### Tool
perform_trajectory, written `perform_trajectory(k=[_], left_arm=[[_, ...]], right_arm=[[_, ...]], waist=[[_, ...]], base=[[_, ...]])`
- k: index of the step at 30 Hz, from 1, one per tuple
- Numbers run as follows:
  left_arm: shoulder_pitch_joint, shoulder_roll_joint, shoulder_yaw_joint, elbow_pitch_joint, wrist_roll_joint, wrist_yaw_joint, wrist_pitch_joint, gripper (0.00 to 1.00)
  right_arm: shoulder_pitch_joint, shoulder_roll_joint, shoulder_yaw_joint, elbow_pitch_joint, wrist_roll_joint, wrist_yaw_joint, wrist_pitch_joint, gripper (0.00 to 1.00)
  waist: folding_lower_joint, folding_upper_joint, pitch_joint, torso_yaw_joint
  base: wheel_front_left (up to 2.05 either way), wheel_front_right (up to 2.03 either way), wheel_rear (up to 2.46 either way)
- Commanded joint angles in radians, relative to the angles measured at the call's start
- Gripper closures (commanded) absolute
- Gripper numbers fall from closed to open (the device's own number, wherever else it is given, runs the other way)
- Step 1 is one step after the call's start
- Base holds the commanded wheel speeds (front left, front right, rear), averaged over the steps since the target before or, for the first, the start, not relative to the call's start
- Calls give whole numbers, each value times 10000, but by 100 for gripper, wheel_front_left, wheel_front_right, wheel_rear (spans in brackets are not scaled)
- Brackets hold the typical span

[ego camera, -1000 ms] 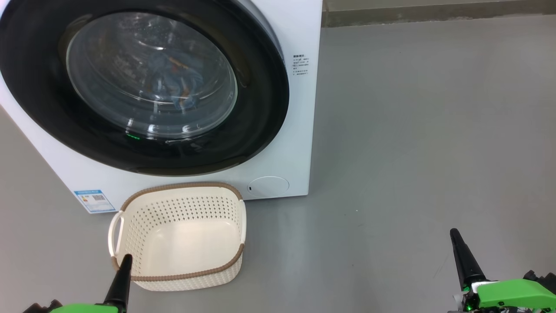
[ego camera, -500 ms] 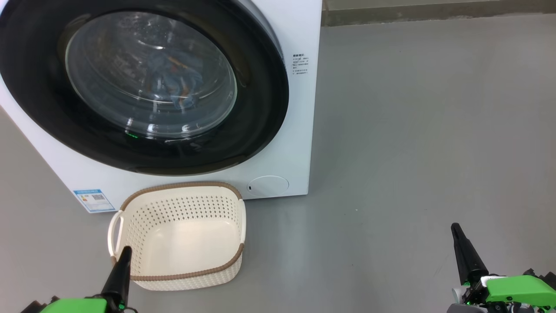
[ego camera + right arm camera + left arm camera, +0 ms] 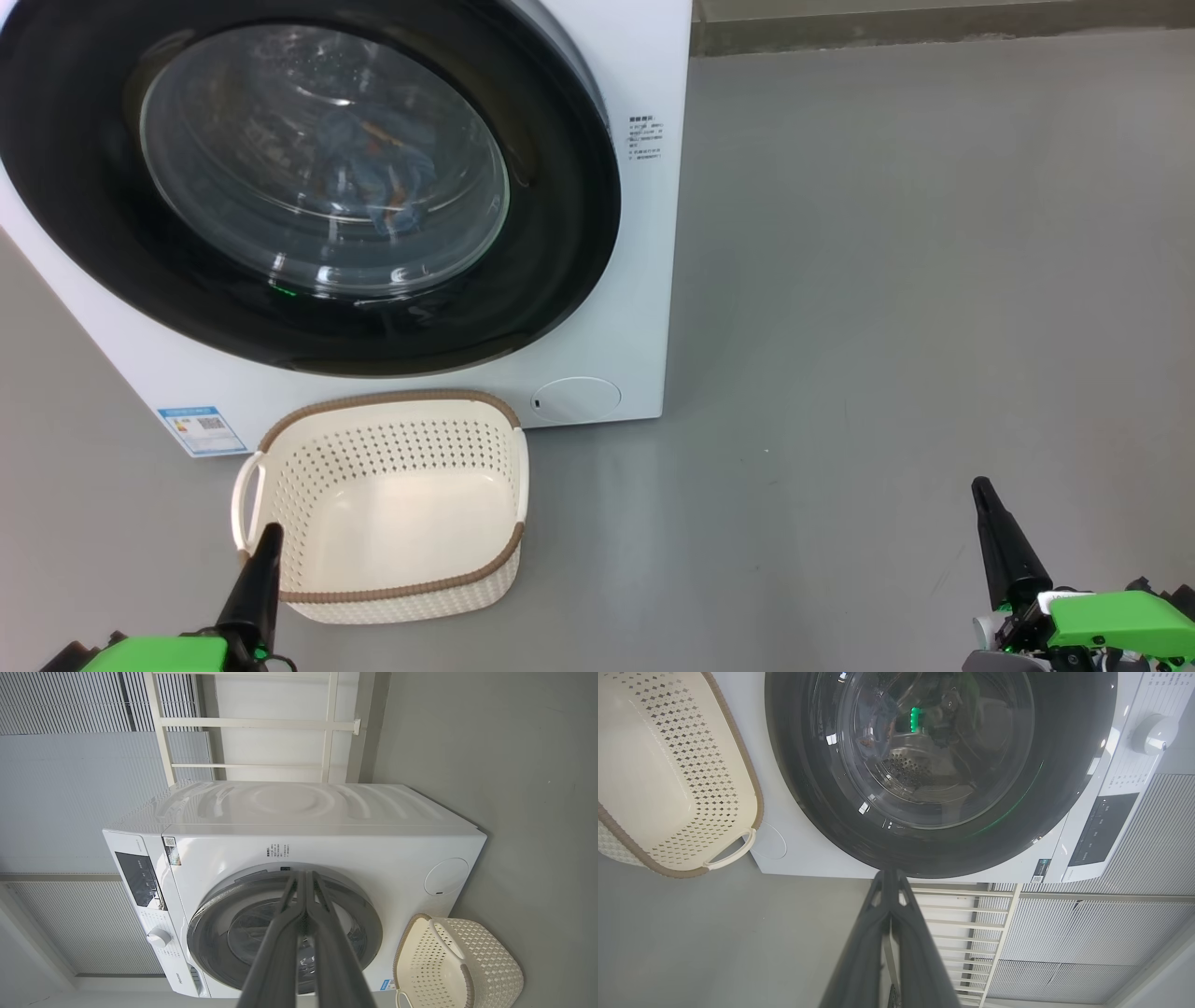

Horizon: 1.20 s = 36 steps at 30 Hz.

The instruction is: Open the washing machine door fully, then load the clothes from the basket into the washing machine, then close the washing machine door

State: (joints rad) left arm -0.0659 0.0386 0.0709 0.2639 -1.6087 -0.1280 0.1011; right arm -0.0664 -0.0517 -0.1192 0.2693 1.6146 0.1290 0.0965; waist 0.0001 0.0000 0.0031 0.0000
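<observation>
Head view: the washing machine (image 3: 644,280), white and front-loading, is standing on the grey floor (image 3: 887,280). The washing machine door (image 3: 93,233) is sitting shut, a glossy black ring around bulging glass. The clothes (image 3: 378,182), a blue bundle with orange flecks, are lying in the drum behind the glass. The basket (image 3: 401,607), cream, perforated and brown-rimmed, is sitting just in front of the machine, its bare bottom showing. The left claw (image 3: 272,532) is showing at the basket's near left corner. The right claw (image 3: 978,485) is well apart, over the floor.

Left wrist view: the left fingers are pressing together.

Right wrist view: the right fingers are pressing together, pointing toward the door.

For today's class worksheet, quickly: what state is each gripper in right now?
Left gripper: shut, holding nothing.
Right gripper: shut, holding nothing.
</observation>
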Motion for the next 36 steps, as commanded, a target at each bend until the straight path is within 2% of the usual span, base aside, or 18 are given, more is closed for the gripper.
perform_trajectory(k=[1,36], left_arm=[[-413,187,338,-189,-75,-27,47,100],[-417,158,379,-189,-40,-27,80,100]], right_arm=[[-403,-80,179,-252,44,17,66,100],[-408,-42,125,-249,-1,17,109,100]], waist=[[-1,0,0,0],[-1,0,0,0]], base=[[0,0,0],[0,0,0]])
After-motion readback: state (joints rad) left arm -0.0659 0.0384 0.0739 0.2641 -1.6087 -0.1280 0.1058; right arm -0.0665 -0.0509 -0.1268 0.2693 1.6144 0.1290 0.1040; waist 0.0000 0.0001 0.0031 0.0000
